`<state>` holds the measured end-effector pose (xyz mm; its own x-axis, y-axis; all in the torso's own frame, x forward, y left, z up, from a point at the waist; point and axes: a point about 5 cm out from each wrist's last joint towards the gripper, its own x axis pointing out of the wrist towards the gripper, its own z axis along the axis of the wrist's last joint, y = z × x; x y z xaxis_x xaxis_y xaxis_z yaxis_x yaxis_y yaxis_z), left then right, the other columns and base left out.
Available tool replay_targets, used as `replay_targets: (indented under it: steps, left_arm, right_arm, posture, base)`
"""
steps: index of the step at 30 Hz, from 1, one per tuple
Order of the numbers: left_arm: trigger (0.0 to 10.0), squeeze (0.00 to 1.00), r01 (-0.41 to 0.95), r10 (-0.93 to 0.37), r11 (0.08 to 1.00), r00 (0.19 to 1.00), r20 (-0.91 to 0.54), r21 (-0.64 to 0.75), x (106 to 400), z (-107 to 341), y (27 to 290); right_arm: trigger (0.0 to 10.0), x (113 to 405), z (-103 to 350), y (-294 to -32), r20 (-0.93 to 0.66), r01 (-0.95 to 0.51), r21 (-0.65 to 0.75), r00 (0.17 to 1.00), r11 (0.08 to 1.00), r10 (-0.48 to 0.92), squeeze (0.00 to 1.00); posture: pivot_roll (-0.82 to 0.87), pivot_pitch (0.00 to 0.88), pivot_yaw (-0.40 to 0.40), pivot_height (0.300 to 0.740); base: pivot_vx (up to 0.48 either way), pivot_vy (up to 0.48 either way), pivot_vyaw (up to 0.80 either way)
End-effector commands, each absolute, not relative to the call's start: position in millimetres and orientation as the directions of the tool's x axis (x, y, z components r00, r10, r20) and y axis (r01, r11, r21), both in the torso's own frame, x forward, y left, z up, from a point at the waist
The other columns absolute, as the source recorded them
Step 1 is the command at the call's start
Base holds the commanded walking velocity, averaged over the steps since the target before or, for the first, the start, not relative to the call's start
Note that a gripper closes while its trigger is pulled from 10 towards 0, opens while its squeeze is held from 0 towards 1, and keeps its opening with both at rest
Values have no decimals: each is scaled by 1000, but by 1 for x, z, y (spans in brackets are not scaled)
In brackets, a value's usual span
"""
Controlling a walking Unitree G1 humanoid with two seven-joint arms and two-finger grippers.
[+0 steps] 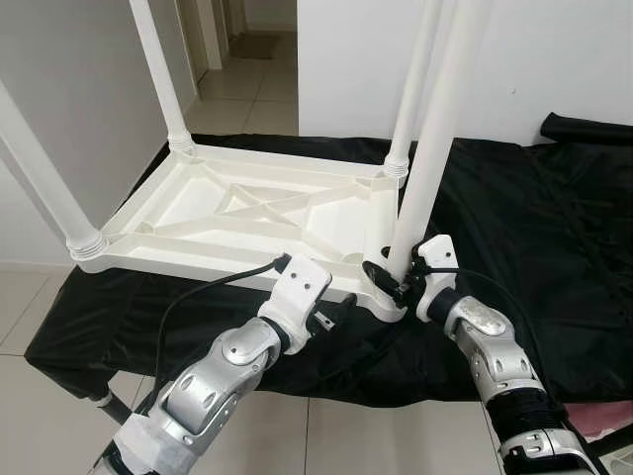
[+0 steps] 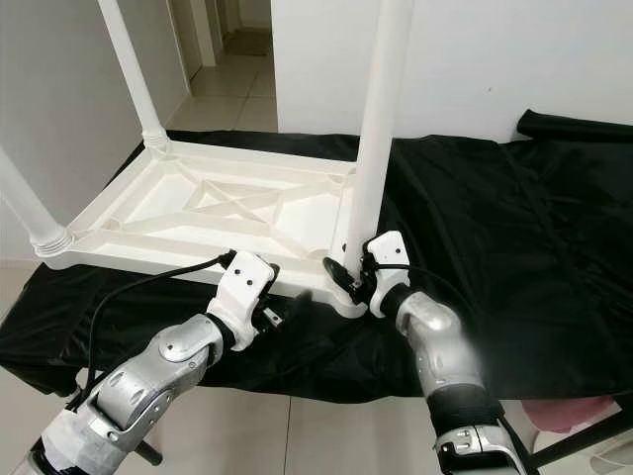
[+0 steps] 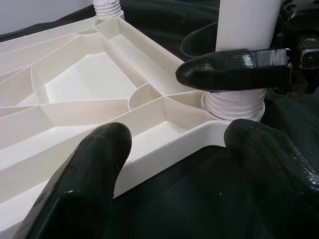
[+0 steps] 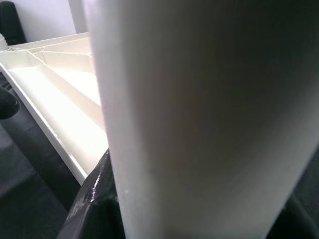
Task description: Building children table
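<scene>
**A:** Where is the fourth leg?

**B:** The right gripper (image 1: 396, 277) is clamped round the white plastic tube leg (image 1: 427, 168), low down, just above its threaded collar at the corner of the upturned white ribbed plastic tabletop (image 1: 188, 213) on the black cloth (image 1: 534, 228).

**A:** And the left gripper (image 3: 174, 164)?

**B:** Spread wide, holding nothing, just before that corner's rim.

**A:** Risks?

**B:** A tilted leg could cross-thread or slip; the unheld top might slide.

**A:** Anything hidden?

**B:** Whether the thread is fully seated; the leg tops are cut off.
</scene>
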<state>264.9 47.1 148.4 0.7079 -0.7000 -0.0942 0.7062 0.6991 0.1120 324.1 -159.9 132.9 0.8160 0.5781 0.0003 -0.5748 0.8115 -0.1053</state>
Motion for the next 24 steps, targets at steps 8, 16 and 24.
replay_targets:
  steps: [8, 16, 24]
  left_arm:
    - [10000, 0, 796, -782, 594, 605, -150, 115, 257, 135, 40]
    - [10000, 0, 770, -754, 621, 638, -156, 146, 263, 132, 42]
    - [10000, 0, 767, -749, 625, 641, -169, 142, 265, 131, 49]
  right_arm:
    - [10000, 319, 109, -162, -92, -426, -68, 903, 902, 419, 0]
    - [10000, 308, 100, -156, -102, -208, 2, 973, 978, 207, 0]
    - [10000, 290, 91, -147, -128, 25, 28, 992, 999, -22, 0]
  posture:
    - [-23, 0, 25, 740]
    - [-27, 0, 21, 740]
    - [-19, 0, 13, 740]
  base:
    - [0, 0, 0]
    - [0, 0, 0]
    - [0, 0, 0]
